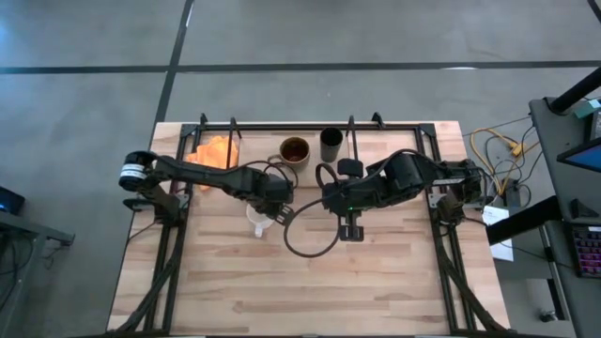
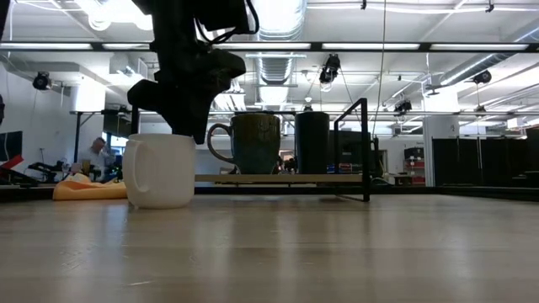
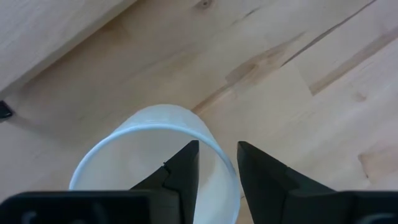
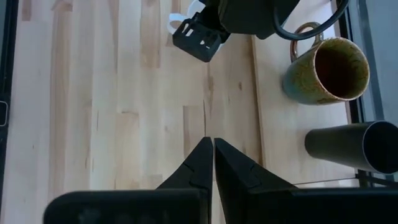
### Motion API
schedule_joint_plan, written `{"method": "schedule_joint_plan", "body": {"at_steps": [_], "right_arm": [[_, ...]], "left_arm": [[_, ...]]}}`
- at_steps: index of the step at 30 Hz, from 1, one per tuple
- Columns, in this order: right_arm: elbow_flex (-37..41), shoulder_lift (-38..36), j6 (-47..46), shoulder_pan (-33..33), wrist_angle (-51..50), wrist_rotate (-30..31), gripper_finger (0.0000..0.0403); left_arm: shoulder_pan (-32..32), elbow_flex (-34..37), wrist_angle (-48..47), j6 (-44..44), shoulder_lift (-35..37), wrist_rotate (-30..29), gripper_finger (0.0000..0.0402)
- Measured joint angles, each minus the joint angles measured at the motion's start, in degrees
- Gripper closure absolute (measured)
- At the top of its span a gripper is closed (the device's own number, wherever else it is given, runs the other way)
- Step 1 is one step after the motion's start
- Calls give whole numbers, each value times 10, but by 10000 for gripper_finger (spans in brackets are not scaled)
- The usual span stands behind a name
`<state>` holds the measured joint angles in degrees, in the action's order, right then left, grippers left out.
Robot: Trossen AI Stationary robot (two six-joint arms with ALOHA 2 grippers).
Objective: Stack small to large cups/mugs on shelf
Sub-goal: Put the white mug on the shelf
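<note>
The white handled mug [image 1: 258, 222] stands upright on the tabletop, near the table's middle; it also shows in the low view [image 2: 160, 171]. My left gripper [image 3: 218, 163] is open right above the mug's rim [image 3: 149, 121], one finger inside the mug and one outside. The brown glazed mug [image 1: 294, 150] and the black handleless cup [image 1: 331, 144] stand side by side on the shelf board [image 2: 278, 178] at the far side. My right gripper [image 4: 213, 149] is shut and empty over the tabletop, to the right of the white mug. My left gripper has its fingers [image 3: 186, 165] on either side of the white mug's wall at the rim [image 3: 219, 155], coming from above and pointing down. I cannot tell whether they touch the wall. The mug stands on the table.
An orange cloth [image 1: 216, 150] lies at the shelf's left end. Thin black rods [image 1: 352, 131] frame the shelf. A black cable loop [image 1: 310, 235] hangs from the right arm over the table. Bare tabletop [image 1: 310, 291] lies toward the near edge.
</note>
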<state>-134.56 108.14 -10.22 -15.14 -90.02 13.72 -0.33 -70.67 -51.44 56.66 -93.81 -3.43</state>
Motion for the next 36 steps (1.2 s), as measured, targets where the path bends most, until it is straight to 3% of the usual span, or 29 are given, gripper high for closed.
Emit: {"method": "schedule_joint_plan", "body": {"at_steps": [10,16,20,24,26,36], "right_arm": [[0,0,2,0,0,0,394],[0,0,2,0,0,0,394],[0,0,2,0,0,0,394],[0,0,2,0,0,0,394],[0,0,2,0,0,0,394],[0,0,3,0,0,0,394]], "left_arm": [[0,0,0,-19,0,9,394],[-4,-4,-2,-66,0,70,399],[-13,-22,-1,-139,1,92,400],[-21,-49,-10,-268,1,93,401],[-21,-67,-37,-312,1,86,401],[2,-137,-201,-354,1,-32,401]]}}
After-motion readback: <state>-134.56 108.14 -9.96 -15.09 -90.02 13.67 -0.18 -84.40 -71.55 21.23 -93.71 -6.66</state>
